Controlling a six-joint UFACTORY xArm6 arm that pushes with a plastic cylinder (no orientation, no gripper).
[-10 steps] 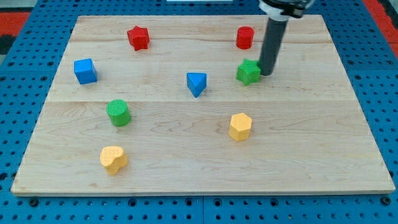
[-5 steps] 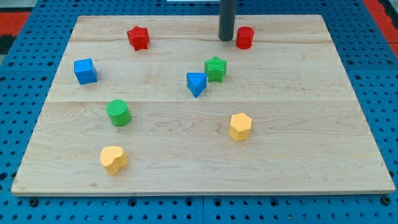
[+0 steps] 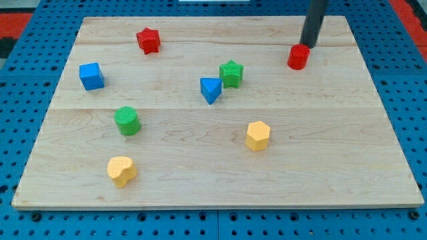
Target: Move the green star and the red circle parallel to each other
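The green star (image 3: 231,73) lies near the board's middle, just right of and above the blue triangle (image 3: 211,89). The red circle (image 3: 298,57) stands to the view's right of the star, a little higher. My tip (image 3: 309,45) is just above and right of the red circle, close to its top edge. The dark rod rises from there out of the view's top.
A red star (image 3: 148,40) is at the top left, a blue cube (image 3: 91,76) at the left, a green cylinder (image 3: 127,121) lower left. A yellow heart-like block (image 3: 122,171) and a yellow hexagon (image 3: 257,135) lie toward the bottom. The wooden board (image 3: 373,153) sits on blue pegboard.
The green star was pushed left, next to the blue triangle. Then my tip went round the red circle, which slid right and down; the tip now stands at its upper right.
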